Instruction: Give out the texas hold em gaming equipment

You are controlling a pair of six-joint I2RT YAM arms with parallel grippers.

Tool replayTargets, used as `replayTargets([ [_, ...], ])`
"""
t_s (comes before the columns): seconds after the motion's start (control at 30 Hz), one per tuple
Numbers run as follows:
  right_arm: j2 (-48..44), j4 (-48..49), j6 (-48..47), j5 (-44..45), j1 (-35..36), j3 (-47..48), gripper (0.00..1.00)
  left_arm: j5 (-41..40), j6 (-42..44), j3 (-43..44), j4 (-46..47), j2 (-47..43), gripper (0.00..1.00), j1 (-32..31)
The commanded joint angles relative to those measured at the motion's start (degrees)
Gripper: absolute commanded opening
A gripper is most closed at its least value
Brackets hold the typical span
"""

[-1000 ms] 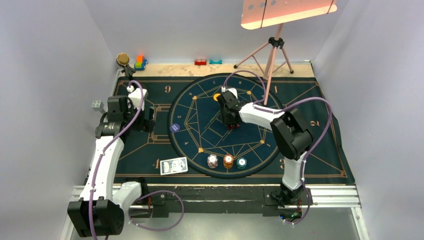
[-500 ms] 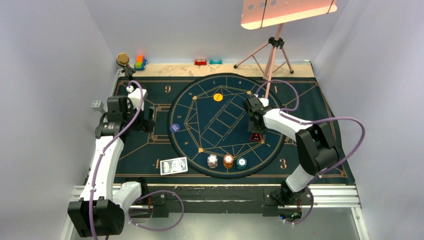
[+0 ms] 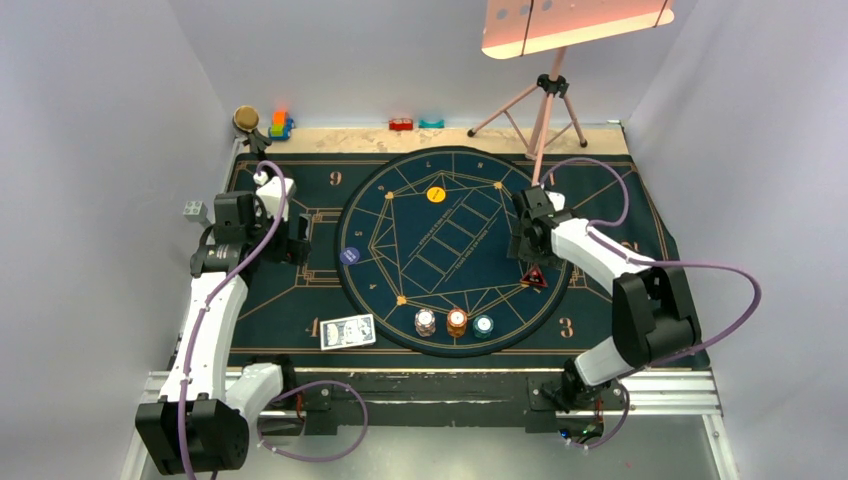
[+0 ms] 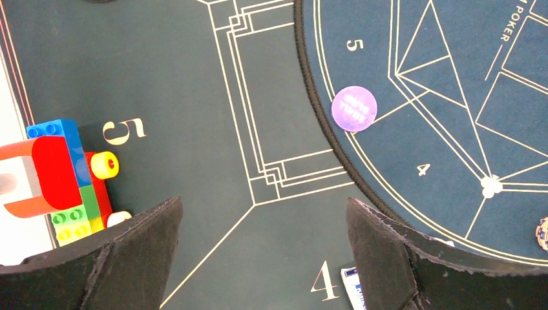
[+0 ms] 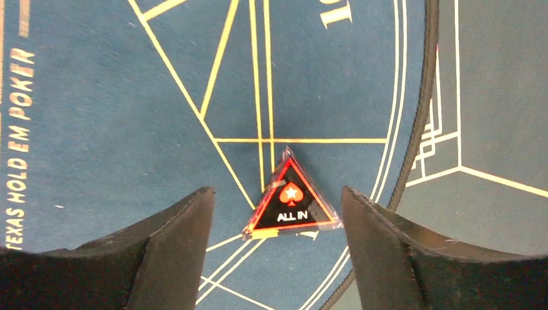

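1 red token (image 5: 294, 205), marked ALL IN, is seen lying flat on the round mat (image 5: 97, 97), just inside its right rim. The right gripper (image 5: 276, 194) is held over it with jaws spread, 1 finger on each side, neither touching the token. The left gripper (image 4: 263, 206) is spread wide above the dark mat (image 4: 194, 97), and nothing is held.

1 blue chip (image 4: 354, 108) is found just inside the round mat's left rim, and 1 orange chip (image 3: 436, 195) toward its far side. 3 stacks are set in a row at its near rim: 1 white stack (image 3: 425, 322), 1 orange stack (image 3: 457, 321), 1 teal stack (image 3: 483, 325). 1 pile of banknotes (image 3: 347, 330) lies left of them on the dark mat. 1 cluster of toy blocks (image 4: 64, 177) is seen beside the left gripper.
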Motion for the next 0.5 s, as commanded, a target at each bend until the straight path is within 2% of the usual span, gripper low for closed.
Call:
replayTargets([
  [0.0,0.30,1.07,-3.17,0.42,0.69,6.21,0.80,0.90,0.61,0.12,0.38,-0.99,1.00,0.41],
  [0.13,-1.99,0.22,-5.26,1.72,4.18,10.34,0.89,0.81,0.64,0.06,0.54,-1.00,1.00,0.44],
  [0.2,-5.59,0.95,-5.61,2.97,8.74,10.27,0.90,1.02,0.78,-0.10,0.53,-1.14,1.00,0.37],
  [0.23,-7.73,3.13,-5.86,1.51,10.40,8.96,0.85,0.96,0.83,-0.18,0.55,-1.27,1.00,0.44],
  [0.37,-12.65,13.35,-4.46,-18.67,8.12,4.15,0.19,1.12,0.77,-0.18,0.61,-1.34,1.00,0.39],
  [0.4,-12.46,13.91,-4.46,-22.53,8.00,4.30,0.09,1.19,0.74,-0.15,0.63,-1.44,1.00,0.42],
  [0.43,-12.23,14.77,-4.70,-26.88,8.36,4.33,0.06,1.19,0.67,-0.25,0.58,-1.49,1.00,0.42],
  [0.47,-12.04,16.16,-4.35,-29.06,9.29,4.36,0.09,1.19,0.65,-0.27,0.58,-1.56,1.00,0.43],
])
